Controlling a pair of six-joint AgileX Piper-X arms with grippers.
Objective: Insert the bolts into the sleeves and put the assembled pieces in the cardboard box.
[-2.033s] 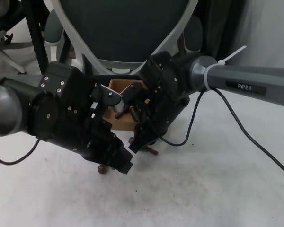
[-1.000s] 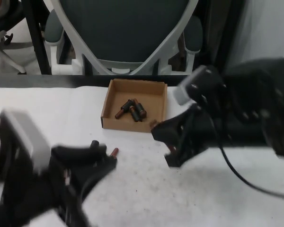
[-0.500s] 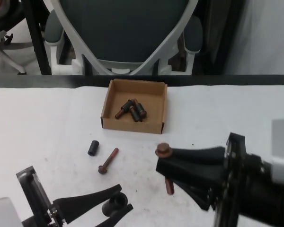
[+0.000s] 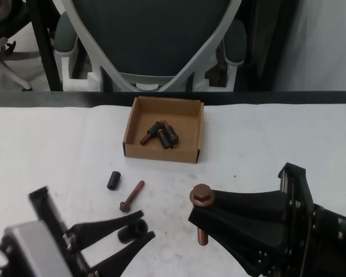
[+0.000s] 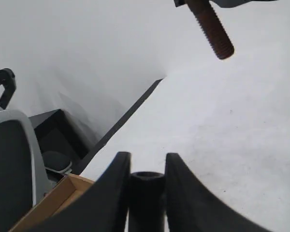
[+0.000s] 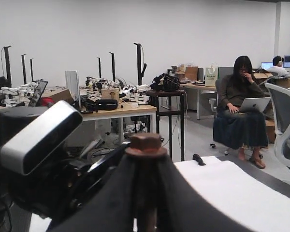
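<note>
- The left tool (image 4: 139,227) pinches a short black cylindrical sleeve (image 4: 131,233) over the white desk (image 4: 57,150).
- The right tool (image 4: 197,218) clamps a copper-coloured hex-head bolt (image 4: 200,196) upright, head up.
- A loose bolt (image 4: 131,196) and a loose sleeve (image 4: 113,180) lie near the brown cardboard box (image 4: 161,153).

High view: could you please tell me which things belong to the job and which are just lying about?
Job: held bolt, held sleeve, loose bolt, loose sleeve, cardboard box, assembled pieces inside it.
Lying about: office chair.

Rust-brown bolt (image 4: 201,195), black sleeve (image 4: 130,232), tan cardboard box (image 4: 161,152), plain white table (image 4: 277,135), black left gripper (image 4: 145,225), black right gripper (image 4: 195,214).
</note>
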